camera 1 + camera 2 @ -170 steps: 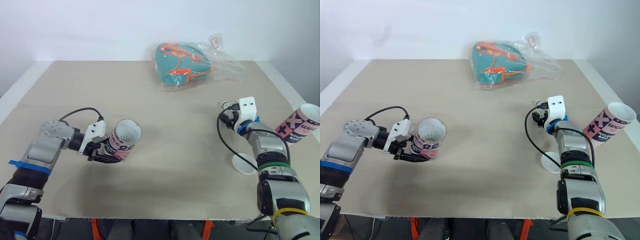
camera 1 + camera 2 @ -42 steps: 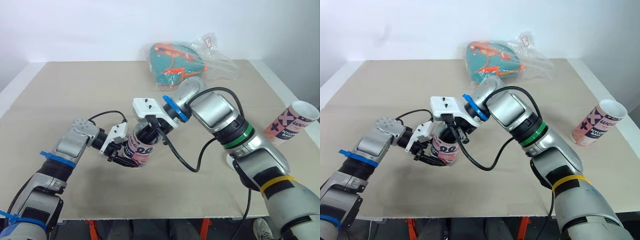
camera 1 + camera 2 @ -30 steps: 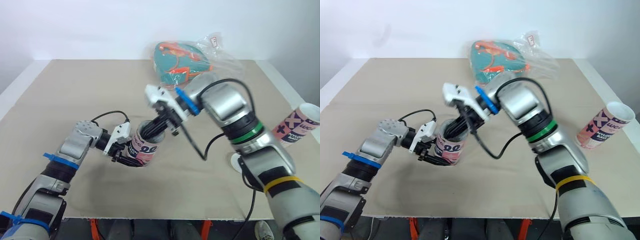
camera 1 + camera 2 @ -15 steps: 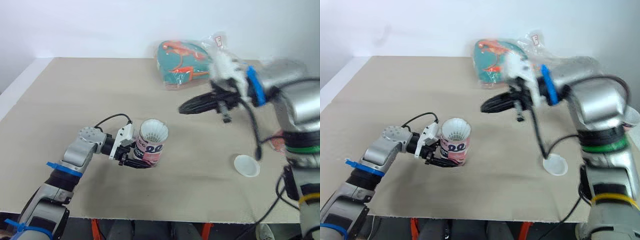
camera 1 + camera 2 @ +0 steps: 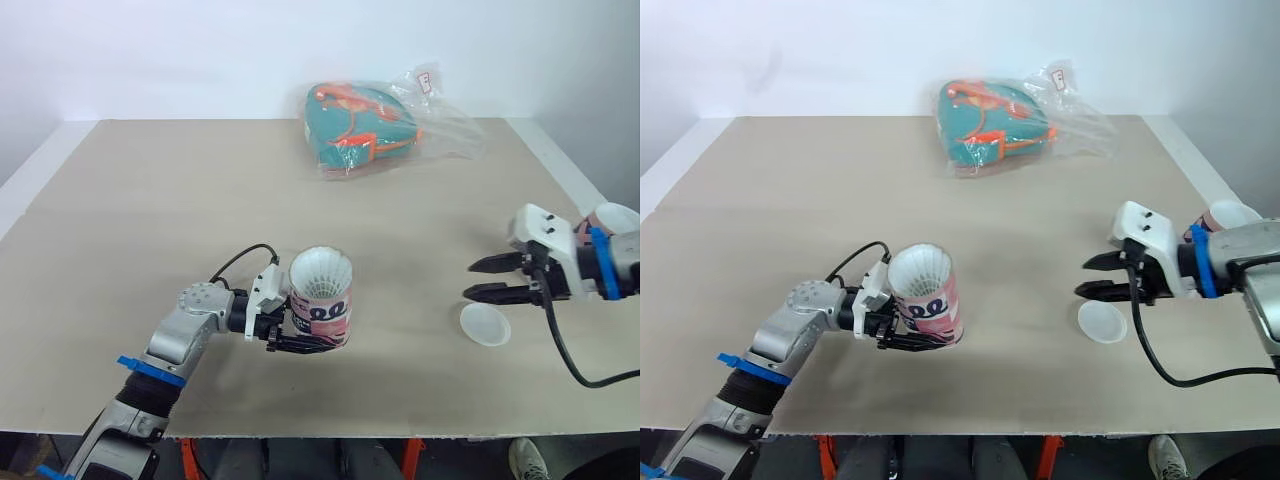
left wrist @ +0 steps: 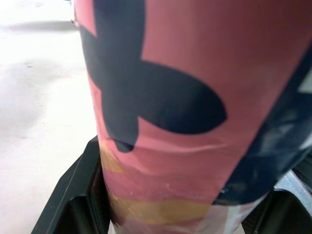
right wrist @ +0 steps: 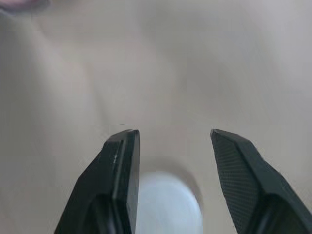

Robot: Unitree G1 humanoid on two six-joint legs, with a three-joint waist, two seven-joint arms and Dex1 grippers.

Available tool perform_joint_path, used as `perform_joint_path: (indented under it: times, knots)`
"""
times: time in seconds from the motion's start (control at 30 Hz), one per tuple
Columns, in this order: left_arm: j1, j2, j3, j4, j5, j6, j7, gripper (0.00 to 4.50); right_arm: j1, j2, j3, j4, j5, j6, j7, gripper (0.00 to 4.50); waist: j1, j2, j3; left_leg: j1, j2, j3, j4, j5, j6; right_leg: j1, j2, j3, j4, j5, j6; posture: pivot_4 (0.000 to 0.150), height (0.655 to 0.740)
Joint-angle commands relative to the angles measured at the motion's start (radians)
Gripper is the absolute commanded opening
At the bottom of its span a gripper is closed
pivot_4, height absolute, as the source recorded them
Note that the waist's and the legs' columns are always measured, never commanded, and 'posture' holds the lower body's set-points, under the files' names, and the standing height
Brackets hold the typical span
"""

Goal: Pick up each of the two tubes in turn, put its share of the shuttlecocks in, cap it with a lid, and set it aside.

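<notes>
Presently, the left hand [image 5: 305, 342] is pinching a pink tube [image 5: 322, 308] low on its wall, near the worktop's [image 5: 150, 200] near edge, left of the middle. The tube is roughly upright, mouth up, with white shuttlecocks [image 5: 320, 272] showing at its rim. Whether its base rests on the worktop cannot be told. The right hand [image 5: 470, 280] is spread, fingers pointing toward the tube and well apart from it, near the right edge. A white lid [image 5: 484, 324] lies flat just beside those fingers, on the near side. A second tube [image 5: 612, 217] is at the right edge, partly hidden by the right arm. A teal bag [image 5: 360, 125] in clear plastic lies at the far edge.
</notes>
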Motion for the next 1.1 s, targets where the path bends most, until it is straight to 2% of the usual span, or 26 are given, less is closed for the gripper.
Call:
perform_joint_path:
  times: [0.03,0.23,0.4,0.8,0.9,1.0,1.03,1.1]
  knots:
    - [-0.019,-0.005,-0.024,0.057,0.032,-0.074,-0.018,2.78,0.004,-0.028,0.035,0.110,-0.067,-0.103,0.020,2.67,-0.003,0.000,0.000,0.000,0.000,0.000,0.000,0.000,0.000,0.000,0.000,0.000,0.000,0.000,0.000,0.150,0.7387]
    - [-0.051,-0.007,-0.031,0.150,0.060,-0.138,-0.027,2.78,-0.078,0.031,0.120,0.310,-0.130,-0.155,0.028,2.67,-0.006,0.001,0.000,0.000,0.000,0.004,0.000,0.000,0.000,-0.001,0.000,0.003,0.000,0.001,0.001,0.150,0.7387]
    - [-0.057,-0.023,-0.018,0.191,0.071,-0.217,-0.004,2.78,-0.124,0.083,0.162,0.386,-0.169,-0.180,0.024,2.67,-0.005,0.001,0.000,0.001,0.001,0.003,0.000,0.000,0.000,-0.001,0.000,0.003,0.000,0.001,0.001,0.150,0.7387]
    - [-0.051,-0.011,-0.023,0.187,0.047,-0.178,-0.035,2.78,-0.078,0.102,0.196,0.323,-0.199,-0.163,0.044,2.67,-0.005,0.001,-0.001,0.001,0.000,0.003,0.000,0.000,0.000,0.000,0.001,0.004,0.000,0.001,0.002,0.150,0.7387]
    - [-0.053,-0.003,-0.031,0.183,0.049,-0.150,-0.051,2.78,-0.061,0.100,0.188,0.296,-0.192,-0.155,0.049,1.94,-0.005,0.001,-0.001,0.001,0.000,0.002,0.000,0.000,0.000,0.000,0.001,0.004,0.000,0.001,0.002,0.150,0.7387]
    - [-0.055,0.011,-0.044,0.181,0.054,-0.111,-0.071,2.78,-0.040,0.095,0.175,0.265,-0.180,-0.142,0.054,0.69,-0.005,0.001,-0.001,0.001,0.000,0.002,0.000,0.000,0.000,0.001,0.002,0.004,0.000,0.001,0.002,0.150,0.7387]
    - [-0.054,0.015,-0.047,0.180,0.057,-0.105,-0.074,2.78,-0.035,0.094,0.172,0.261,-0.181,-0.142,0.053,0.07,-0.005,0.001,-0.001,0.001,0.000,0.002,0.000,0.000,0.000,0.001,0.002,0.004,0.000,0.001,0.002,0.150,0.7387]
    - [-0.053,0.022,-0.053,0.180,0.060,-0.094,-0.081,2.78,-0.026,0.094,0.167,0.253,-0.183,-0.142,0.051,0.07,-0.005,0.001,-0.001,0.001,0.000,0.002,0.000,0.000,0.000,0.001,0.002,0.003,0.000,0.001,0.002,0.150,0.7387]
